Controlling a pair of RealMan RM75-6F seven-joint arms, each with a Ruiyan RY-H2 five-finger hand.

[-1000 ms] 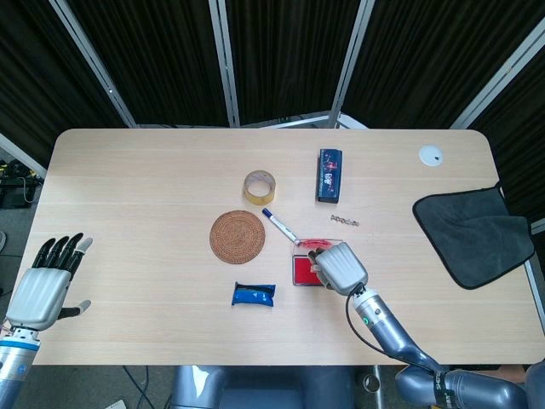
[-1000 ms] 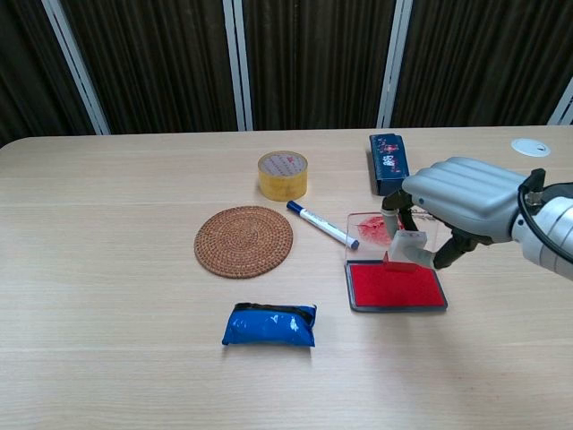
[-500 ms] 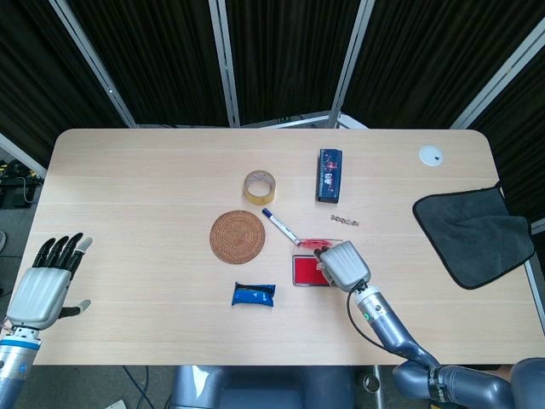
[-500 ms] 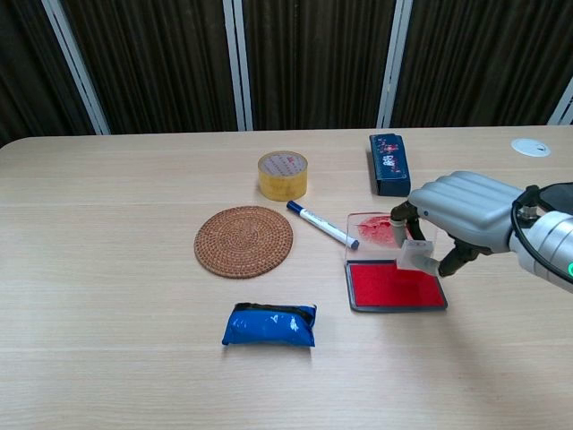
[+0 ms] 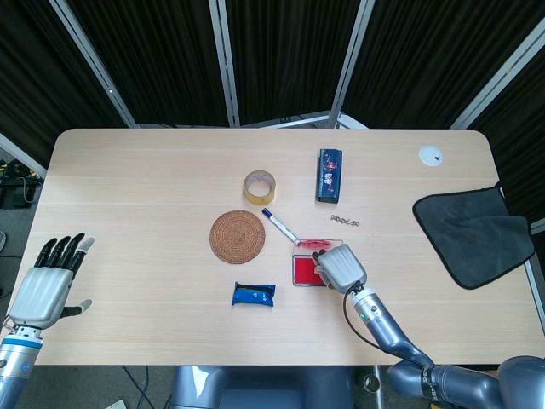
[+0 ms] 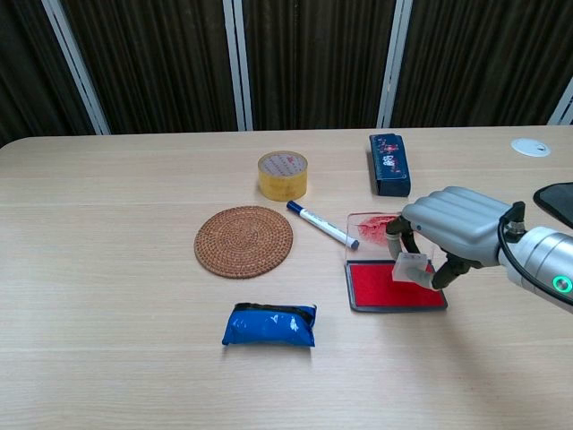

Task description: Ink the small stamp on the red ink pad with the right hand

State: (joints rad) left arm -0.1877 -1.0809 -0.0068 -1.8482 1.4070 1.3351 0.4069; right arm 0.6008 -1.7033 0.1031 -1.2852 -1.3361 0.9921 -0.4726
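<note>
A: Where is the stamp?

B: In the chest view the small stamp (image 6: pixel 411 268) sits right of centre, pinched in the fingers (image 6: pixel 394 235) of the right hand (image 6: pixel 452 231). Its lower end is over the red ink pad (image 6: pixel 385 287); whether it touches the red surface I cannot tell.

A: And the pad?

B: Flat on the table (image 6: pixel 116 269), right of centre, with its clear, red-stained lid (image 6: pixel 369 227) lying open just behind it. In the head view the hand (image 5: pixel 341 267) covers the pad's right part (image 5: pixel 303 271), and the stamp is hidden there.

A: The other hand?

B: The left hand (image 5: pixel 41 288) is at the lower left of the head view, above the table's left edge, fingers straight and apart, holding nothing. The chest view does not show it.

A: What else is on the table?

B: A blue-capped marker (image 6: pixel 321 224) lies slanted just left of the lid. A round woven coaster (image 6: pixel 243 241) is left of centre, a roll of yellow tape (image 6: pixel 282 174) above it, and a blue packet (image 6: pixel 269 324) below it. A dark blue box (image 6: pixel 389 163) lies in the upper right, and a small white disc (image 6: pixel 531 147) near the far right edge. The head view also shows a short chain (image 5: pixel 344 221) above the pad and a dark cloth (image 5: pixel 473 236) hanging over the right edge.
</note>
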